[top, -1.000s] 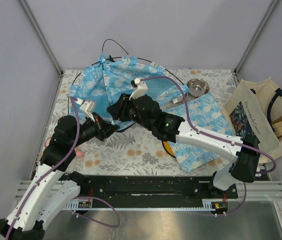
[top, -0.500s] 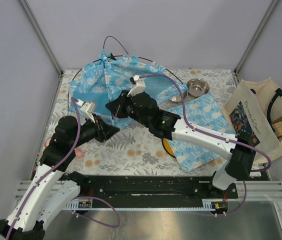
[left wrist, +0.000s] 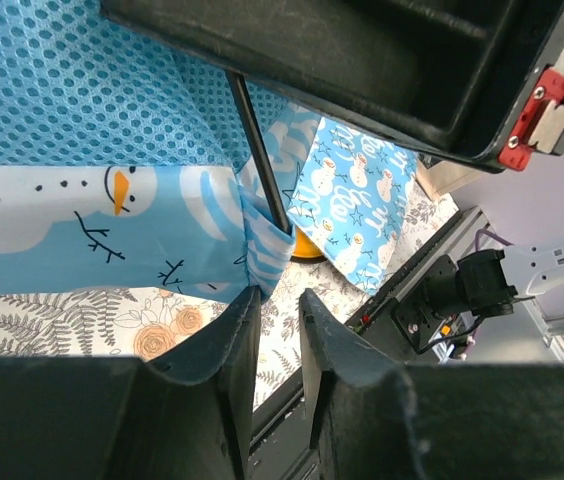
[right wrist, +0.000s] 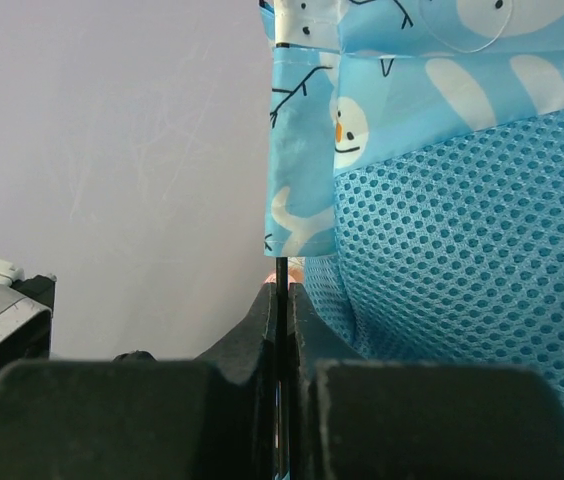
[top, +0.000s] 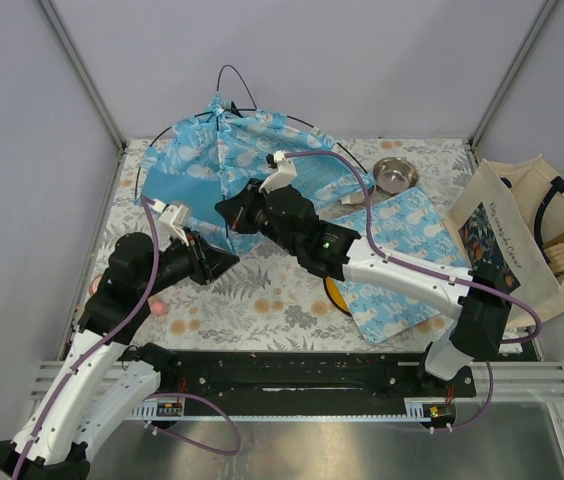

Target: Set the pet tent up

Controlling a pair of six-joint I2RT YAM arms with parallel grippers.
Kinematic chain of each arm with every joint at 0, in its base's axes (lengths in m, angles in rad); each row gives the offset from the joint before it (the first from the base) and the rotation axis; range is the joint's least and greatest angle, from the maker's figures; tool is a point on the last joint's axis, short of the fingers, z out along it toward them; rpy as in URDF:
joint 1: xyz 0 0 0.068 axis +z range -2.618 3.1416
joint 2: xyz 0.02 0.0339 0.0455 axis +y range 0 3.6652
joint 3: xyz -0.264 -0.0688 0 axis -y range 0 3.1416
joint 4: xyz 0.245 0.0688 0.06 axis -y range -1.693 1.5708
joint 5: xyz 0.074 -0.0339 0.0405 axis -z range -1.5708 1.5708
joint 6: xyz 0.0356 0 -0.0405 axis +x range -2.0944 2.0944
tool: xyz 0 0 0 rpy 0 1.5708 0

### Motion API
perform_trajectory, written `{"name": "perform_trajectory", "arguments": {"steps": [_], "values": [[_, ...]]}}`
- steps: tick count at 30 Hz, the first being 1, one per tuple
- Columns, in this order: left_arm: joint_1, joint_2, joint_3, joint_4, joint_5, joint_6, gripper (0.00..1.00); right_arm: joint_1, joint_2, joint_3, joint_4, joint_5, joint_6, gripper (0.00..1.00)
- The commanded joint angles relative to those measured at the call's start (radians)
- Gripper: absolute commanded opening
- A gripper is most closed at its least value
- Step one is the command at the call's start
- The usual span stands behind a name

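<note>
Floral-print tabletop (top: 262,300), bearing at rear left a domed light-blue snowman-print fabric pet tent (top: 197,170); right claw (right wrist: 280,295), clenched on the tent's thin black flexible pole (right wrist: 280,270) below the hem; left claw (left wrist: 277,305), released, fingers slightly parted, tent corner just at their tips.

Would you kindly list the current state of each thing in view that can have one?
pet tent: partly raised, peak up, fabric slack.
tent pole: pinched between the right fingers.
right gripper: shut on the tent pole.
left gripper: slightly open, holding nothing, at the tent's lower corner.
metal bowl: upright, looks empty.
mat: lying flat, partly under the right arm.
</note>
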Motion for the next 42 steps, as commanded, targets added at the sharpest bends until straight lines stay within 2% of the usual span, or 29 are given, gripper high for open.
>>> {"name": "perform_trajectory", "arguments": {"steps": [1, 4, 10, 13, 15, 17, 29, 34, 38, 42], "values": [[0.0, -0.01, 0.029, 0.083, -0.028, -0.05, 0.26, -0.043, 0.013, -0.007, 0.013, 0.133, -0.006, 0.0], [0.0, -0.004, 0.027, 0.115, -0.04, -0.076, 0.27, -0.043, 0.016, -0.001, 0.01, 0.134, -0.006, 0.0], [0.0, 0.018, 0.041, 0.107, -0.066, -0.085, 0.15, -0.043, 0.028, -0.006, 0.012, 0.137, -0.009, 0.0], [0.0, 0.023, 0.041, 0.106, -0.062, -0.085, 0.14, -0.041, 0.03, -0.006, 0.013, 0.141, -0.011, 0.0], [0.0, 0.027, 0.043, 0.11, -0.057, -0.085, 0.09, -0.043, 0.031, -0.006, 0.015, 0.139, -0.014, 0.0], [0.0, 0.027, 0.044, 0.113, -0.057, -0.087, 0.0, -0.041, 0.033, -0.004, 0.015, 0.139, -0.014, 0.0], [0.0, 0.01, 0.055, 0.074, -0.068, -0.051, 0.0, -0.043, 0.047, 0.007, 0.016, 0.151, -0.018, 0.0], [0.0, 0.012, 0.037, 0.06, -0.092, -0.038, 0.38, -0.043, 0.05, 0.013, 0.013, 0.151, -0.018, 0.0], [0.0, 0.001, 0.021, 0.052, -0.135, -0.022, 0.4, -0.043, 0.05, 0.016, 0.013, 0.15, -0.015, 0.0], [0.0, -0.003, 0.014, 0.041, -0.184, 0.005, 0.33, -0.043, 0.051, 0.019, 0.012, 0.15, -0.015, 0.0]]}}
